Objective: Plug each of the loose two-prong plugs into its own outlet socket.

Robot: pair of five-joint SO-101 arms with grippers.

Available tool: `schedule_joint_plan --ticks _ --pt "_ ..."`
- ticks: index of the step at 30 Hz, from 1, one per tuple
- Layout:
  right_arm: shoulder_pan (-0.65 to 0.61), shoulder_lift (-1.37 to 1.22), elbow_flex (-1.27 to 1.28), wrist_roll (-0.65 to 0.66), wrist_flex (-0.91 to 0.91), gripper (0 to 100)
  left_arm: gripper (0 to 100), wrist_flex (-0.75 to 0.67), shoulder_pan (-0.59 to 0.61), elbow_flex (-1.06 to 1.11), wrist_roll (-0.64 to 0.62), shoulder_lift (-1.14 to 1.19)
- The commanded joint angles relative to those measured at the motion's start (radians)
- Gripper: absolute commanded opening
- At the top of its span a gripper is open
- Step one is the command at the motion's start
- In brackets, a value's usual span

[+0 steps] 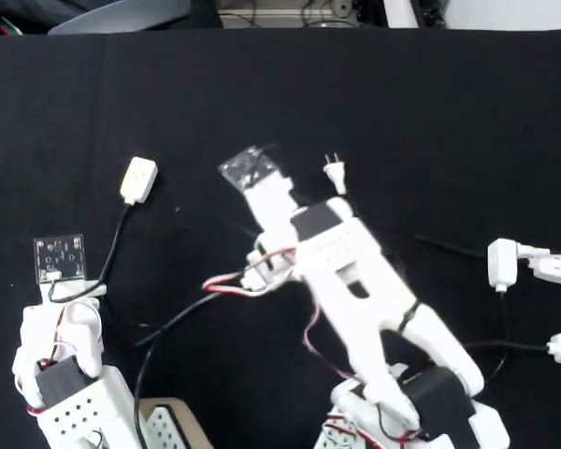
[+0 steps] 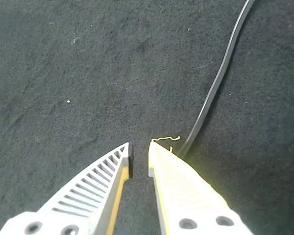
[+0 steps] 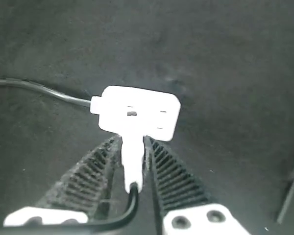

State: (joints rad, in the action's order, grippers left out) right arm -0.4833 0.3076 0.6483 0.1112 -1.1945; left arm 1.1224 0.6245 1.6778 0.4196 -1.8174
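— Over at the right gripper (image 3: 132, 143)?
— Clamped on the held plug (image 3: 132, 166), pinching its slim, smooth white body between two ridged, saw-toothed fingers (image 3: 174, 181). Behind it, a black cord (image 3: 130, 205) curling back from the tail.
— Up against what?
— Butted square to the long edge of a socket block (image 3: 135, 112): white, glossy, round-cornered, with small slots on the upper face and a dark lead (image 3: 44, 90) off one end. Prongs hidden; seated or not, cannot tell.
— And the left gripper (image 2: 139, 149)?
— Nearly pressed together, just a thin slit, gripping nothing. Ribbed white plastic, yellow along the inner edges, above fuzzy black cloth (image 2: 63, 73) and beside a thin cable (image 2: 215, 83).
— From the high view?
— A loose plug (image 1: 334, 171), white with two short prongs, lying just beside the right arm (image 1: 355, 271). Nearer the left arm (image 1: 70, 374), a rounded white block (image 1: 138, 180) flat on the cloth; same as the socket block or not, cannot tell. White, blocky plug pieces (image 1: 502, 264) near the table's right edge.
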Motion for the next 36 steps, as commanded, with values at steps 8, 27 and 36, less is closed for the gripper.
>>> schedule_joint_plan --ticks 8,27,36 --pt "0.058 -0.165 -0.182 -0.025 -0.068 1.1 8 -0.005 0.008 0.001 -0.003 -0.008" --pt "0.103 -0.240 -0.202 -0.028 -0.077 1.1 8 -0.005 0.008 0.001 -0.003 -0.008" --pt "0.103 -0.240 -0.041 -0.029 0.077 1.1 8 -0.005 0.008 0.001 -0.003 -0.008"
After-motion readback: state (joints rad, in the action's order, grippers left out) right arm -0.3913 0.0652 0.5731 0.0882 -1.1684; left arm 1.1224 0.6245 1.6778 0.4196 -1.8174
